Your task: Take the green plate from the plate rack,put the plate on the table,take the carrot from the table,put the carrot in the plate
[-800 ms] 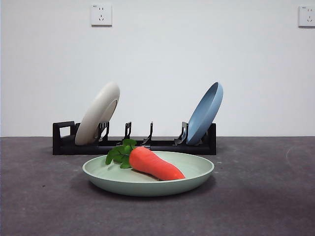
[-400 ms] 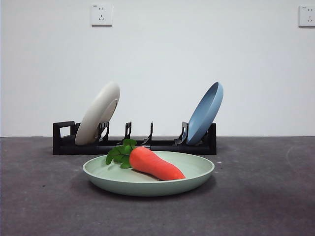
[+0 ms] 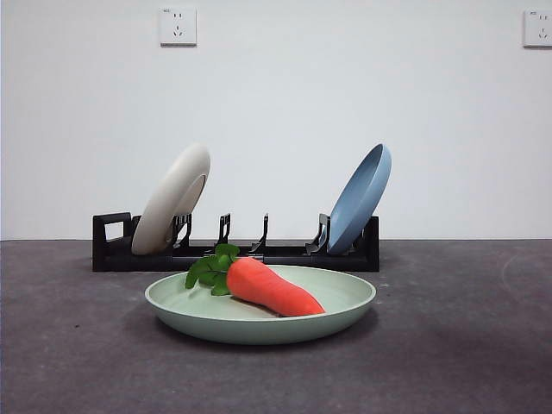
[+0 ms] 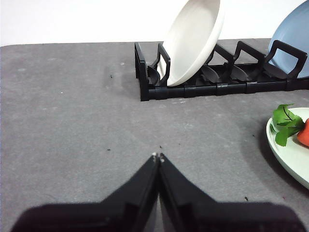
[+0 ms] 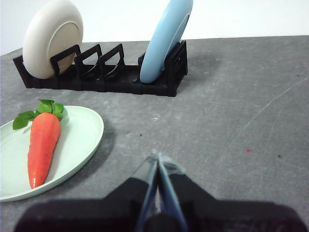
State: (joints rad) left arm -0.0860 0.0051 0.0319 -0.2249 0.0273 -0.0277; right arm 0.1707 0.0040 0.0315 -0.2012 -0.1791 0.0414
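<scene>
The green plate (image 3: pixel 259 317) lies flat on the table (image 3: pixel 457 345) in front of the plate rack (image 3: pixel 233 252). The carrot (image 3: pixel 272 288) lies in the plate, its leaves toward the rack. The right wrist view shows the plate (image 5: pixel 77 140), the carrot (image 5: pixel 42 145) and the rack (image 5: pixel 106 72). The left wrist view shows the plate's edge (image 4: pixel 289 159) and the rack (image 4: pixel 217 82). My left gripper (image 4: pixel 158 157) is shut and empty over bare table, off to one side of the plate. My right gripper (image 5: pixel 157 159) is shut and empty on the plate's other side. Neither arm shows in the front view.
A cream-white plate (image 3: pixel 172 200) leans in the rack near its loop end. A light blue plate (image 3: pixel 360 198) leans at the other end. A white wall with two sockets (image 3: pixel 178 26) stands behind.
</scene>
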